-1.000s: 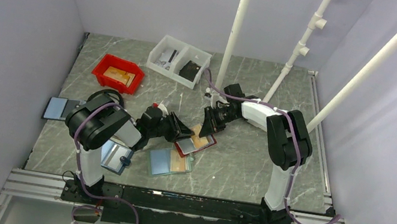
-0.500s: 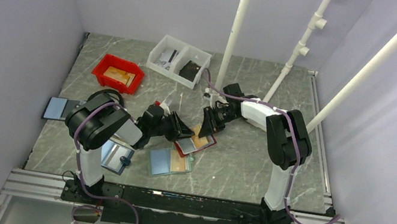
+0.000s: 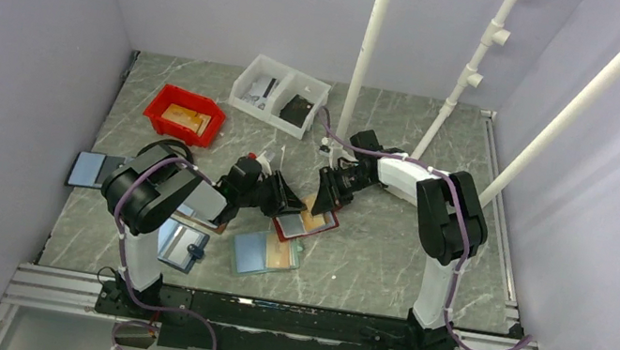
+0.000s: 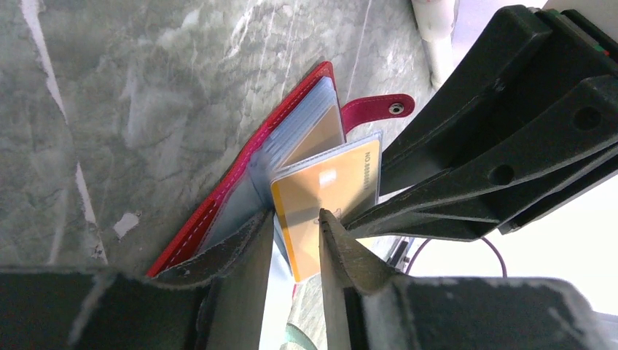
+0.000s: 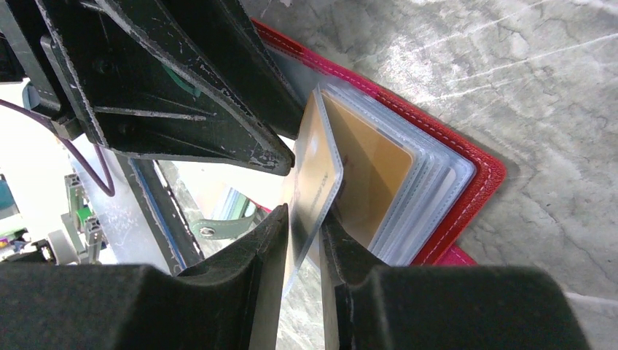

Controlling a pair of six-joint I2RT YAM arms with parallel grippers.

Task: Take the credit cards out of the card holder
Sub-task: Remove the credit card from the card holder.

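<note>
Extraction step: the card holder (image 3: 306,223) lies open at mid-table (image 3: 389,245), the right gripper (image 5: 304,230) slightly open around an upright orange credit card (image 4: 324,193) in its clear sleeve (image 5: 334,191), the left gripper (image 4: 295,233) narrowly astride, contact indeterminate; next, probably, sliding the card free.

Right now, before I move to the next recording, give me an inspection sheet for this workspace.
Surface: grey marbled table.
Job's things: red card holder lies open; an orange card in a clear sleeve stands raised from it.
Clutter: red bin, white bin, teal holder, brown holder, flat holder by the left wall.
Grippers: right gripper is astride the orange card's sleeve, not yet closed; left gripper straddles the card's corner, grip unclear.
Cables: purple cables run along both arms; none seen on the holder.
Surroundings: pale walls, white pipes.
</note>
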